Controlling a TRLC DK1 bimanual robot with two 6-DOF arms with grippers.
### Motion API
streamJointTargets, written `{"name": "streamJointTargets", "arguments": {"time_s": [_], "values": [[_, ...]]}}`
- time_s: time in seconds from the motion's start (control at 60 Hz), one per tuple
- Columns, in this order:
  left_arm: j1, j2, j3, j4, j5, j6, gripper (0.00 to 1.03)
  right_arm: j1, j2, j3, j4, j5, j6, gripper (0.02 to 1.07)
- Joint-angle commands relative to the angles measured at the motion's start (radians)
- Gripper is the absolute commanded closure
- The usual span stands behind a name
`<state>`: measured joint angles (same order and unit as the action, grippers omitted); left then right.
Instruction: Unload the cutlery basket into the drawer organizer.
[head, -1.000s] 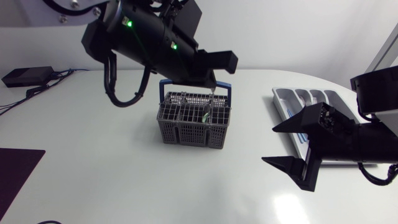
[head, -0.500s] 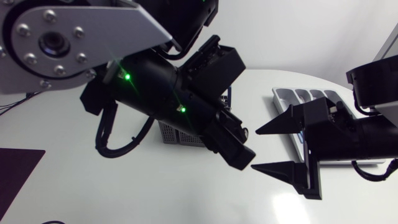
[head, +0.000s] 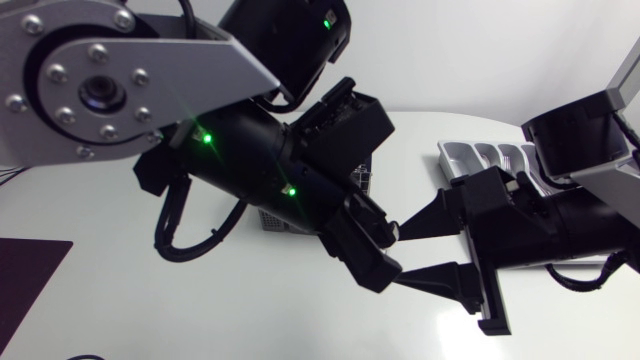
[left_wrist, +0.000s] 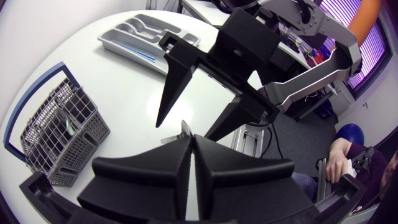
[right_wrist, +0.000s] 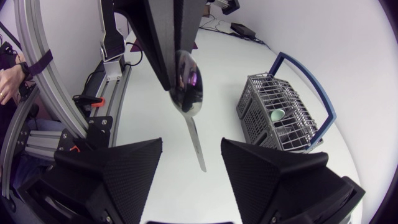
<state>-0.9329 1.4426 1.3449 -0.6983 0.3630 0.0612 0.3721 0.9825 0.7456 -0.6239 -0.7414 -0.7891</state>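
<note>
White table (head: 120, 310), dark mat at its left edge (head: 28, 280), small blk box near far edge (right_wrist: 240, 28)

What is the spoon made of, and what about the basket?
The spoon looks like polished metal: its bowl is mirror-shiny and reflects the room. The basket looks like matte grey plastic, moulded into a thin grid with no shine. Its blue handle is smooth, probably plastic or coated metal; I can't tell which.
</note>
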Motion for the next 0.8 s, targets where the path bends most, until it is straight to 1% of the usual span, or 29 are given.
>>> {"name": "streamJointTargets", "arguments": {"time_s": [0.0, 0.067, 0.167, 0.183, 0.317, 0.383, 0.483, 0.567, 0.783], "values": [[-0.006, -0.017, -0.018, 0.0, 0.016, 0.026, 0.99, 0.007, 0.024, 0.028, 0.007, -0.019, -0.01, 0.58], [-0.006, -0.017, -0.018, 0.0, 0.017, 0.026, 0.99, 0.007, 0.031, 0.028, 0.007, -0.024, -0.013, 0.63], [-0.007, -0.017, -0.016, 0.0, 0.017, 0.026, 0.99, 0.011, 0.039, 0.031, 0.007, -0.029, -0.013, 0.63], [-0.007, -0.017, -0.016, 0.0, 0.017, 0.026, 0.99, 0.013, 0.041, 0.032, 0.007, -0.029, -0.013, 0.68], [-0.009, -0.017, -0.015, -0.001, 0.017, 0.026, 0.99, 0.014, 0.041, 0.032, 0.013, -0.033, -0.013, 0.8], [-0.009, -0.017, -0.015, -0.003, 0.017, 0.026, 0.99, 0.016, 0.045, 0.032, 0.015, -0.033, -0.013, 0.8], [-0.01, -0.017, -0.015, -0.004, 0.017, 0.026, 0.99, 0.021, 0.05, 0.034, 0.023, -0.035, -0.01, 0.87], [-0.01, -0.017, -0.015, -0.004, 0.017, 0.026, 0.99, 0.022, 0.051, 0.04, 0.021, -0.035, -0.006, 0.87], [-0.014, -0.013, -0.013, -0.004, 0.017, 0.026, 0.99, 0.033, 0.07, 0.043, 0.015, -0.038, -0.004, 0.95]]}}
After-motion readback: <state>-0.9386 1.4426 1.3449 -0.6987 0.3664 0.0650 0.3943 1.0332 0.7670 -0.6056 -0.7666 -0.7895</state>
